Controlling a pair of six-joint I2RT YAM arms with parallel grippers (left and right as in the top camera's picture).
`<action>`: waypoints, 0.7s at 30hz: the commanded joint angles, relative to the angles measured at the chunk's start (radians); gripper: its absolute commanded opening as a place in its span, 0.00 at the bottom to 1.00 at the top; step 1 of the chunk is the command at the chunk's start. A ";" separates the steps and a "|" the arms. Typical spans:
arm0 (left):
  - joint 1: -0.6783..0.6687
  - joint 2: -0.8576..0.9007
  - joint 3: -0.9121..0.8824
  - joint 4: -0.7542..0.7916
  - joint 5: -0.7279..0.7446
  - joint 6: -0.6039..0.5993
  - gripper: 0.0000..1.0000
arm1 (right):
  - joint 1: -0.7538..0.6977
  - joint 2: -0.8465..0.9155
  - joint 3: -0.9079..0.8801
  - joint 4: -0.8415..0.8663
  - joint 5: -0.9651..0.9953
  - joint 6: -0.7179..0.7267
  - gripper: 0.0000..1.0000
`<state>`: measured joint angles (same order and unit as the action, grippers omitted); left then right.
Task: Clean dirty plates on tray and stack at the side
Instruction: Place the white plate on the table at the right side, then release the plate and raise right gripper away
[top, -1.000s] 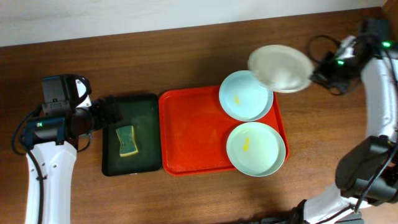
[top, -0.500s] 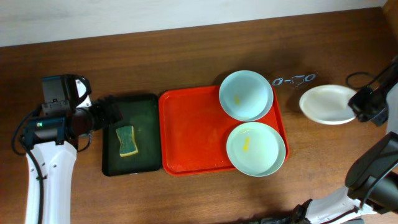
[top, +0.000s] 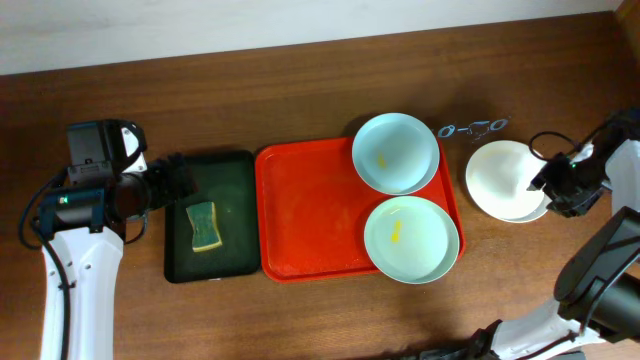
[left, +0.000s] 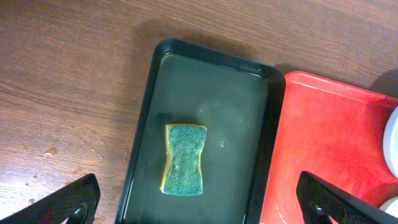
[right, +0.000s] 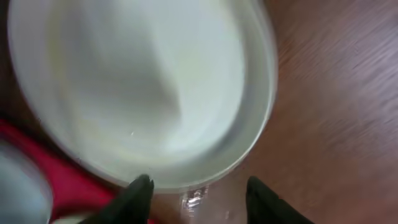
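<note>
Overhead, side-stacking step: your right gripper sits at the outer rim of the white plate, which lies flat on the table just beside the red tray but off it, on the side away from the green tray; no yellow mark shows on its face, though the right wrist pic is blurred. In that wrist view the fingertips stand parted w/ the rim just above the gap, nothing pinched; can't tell if either pad touches the rim. Two mint plates remain on the red tray, rear mint plate and front mint plate, rims touching or nearly so, each w/ a yellow smear at centre. Your left gripper hangs over the green tray, jaws spread wide, the sponge lying below and ahead of them, untouched. Read: plate one looks set down as base of the stack; approx one of three done. Next move prob. calls for backing the right arm off w/o dragging the plate, then going for a mint plate by its rim; the left needs to drop & close on the sponge for the wipe; keep the arms apart over the red tray.
</note>
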<state>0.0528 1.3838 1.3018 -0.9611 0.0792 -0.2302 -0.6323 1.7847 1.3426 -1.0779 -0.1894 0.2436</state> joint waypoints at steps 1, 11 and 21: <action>0.004 -0.009 0.008 -0.001 0.011 -0.004 0.99 | 0.109 -0.017 0.151 -0.061 -0.071 -0.064 0.52; 0.004 -0.009 0.008 -0.001 0.011 -0.004 0.99 | 0.309 -0.011 0.258 -0.107 -0.152 -0.256 0.54; 0.004 -0.009 0.008 -0.001 0.011 -0.004 0.99 | 0.501 -0.011 -0.106 0.418 0.003 -0.255 0.42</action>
<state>0.0528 1.3838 1.3018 -0.9642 0.0792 -0.2302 -0.1593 1.7805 1.2987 -0.7170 -0.2817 -0.0040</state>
